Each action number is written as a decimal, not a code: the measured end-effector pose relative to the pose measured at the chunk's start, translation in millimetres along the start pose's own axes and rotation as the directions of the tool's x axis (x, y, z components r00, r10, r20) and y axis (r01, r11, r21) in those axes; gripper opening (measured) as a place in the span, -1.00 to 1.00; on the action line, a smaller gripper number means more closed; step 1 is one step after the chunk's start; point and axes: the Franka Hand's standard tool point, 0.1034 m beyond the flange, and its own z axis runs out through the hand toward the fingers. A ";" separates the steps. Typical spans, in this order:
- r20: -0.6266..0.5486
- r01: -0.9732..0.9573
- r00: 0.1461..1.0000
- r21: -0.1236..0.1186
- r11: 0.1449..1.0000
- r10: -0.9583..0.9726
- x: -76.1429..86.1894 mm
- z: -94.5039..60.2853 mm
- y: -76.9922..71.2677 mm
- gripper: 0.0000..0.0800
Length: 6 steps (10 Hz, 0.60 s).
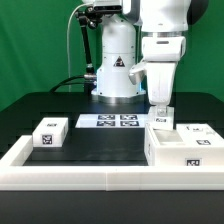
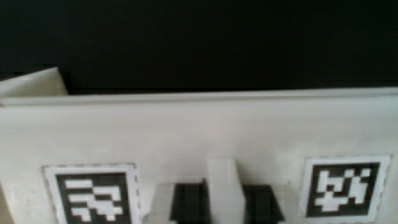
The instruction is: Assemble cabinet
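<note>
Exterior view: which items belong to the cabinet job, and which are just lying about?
Job:
- cabinet
- small tagged piece, clamped in the gripper
- loose tagged block on the exterior view's left, likely a part

Not job:
- marker board
- white rail edging the table
</note>
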 end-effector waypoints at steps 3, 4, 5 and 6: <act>-0.004 0.000 1.000 -0.005 1.000 0.000 2.6 -0.3 5.8 -0.82; -0.005 0.000 1.000 -0.006 1.000 0.000 3.1 -0.3 7.0 -0.82; -0.006 0.000 1.000 -0.007 1.000 0.000 3.7 -0.5 8.7 -0.82; -0.007 0.003 1.000 -0.009 1.000 -0.003 4.5 -0.5 10.5 -0.82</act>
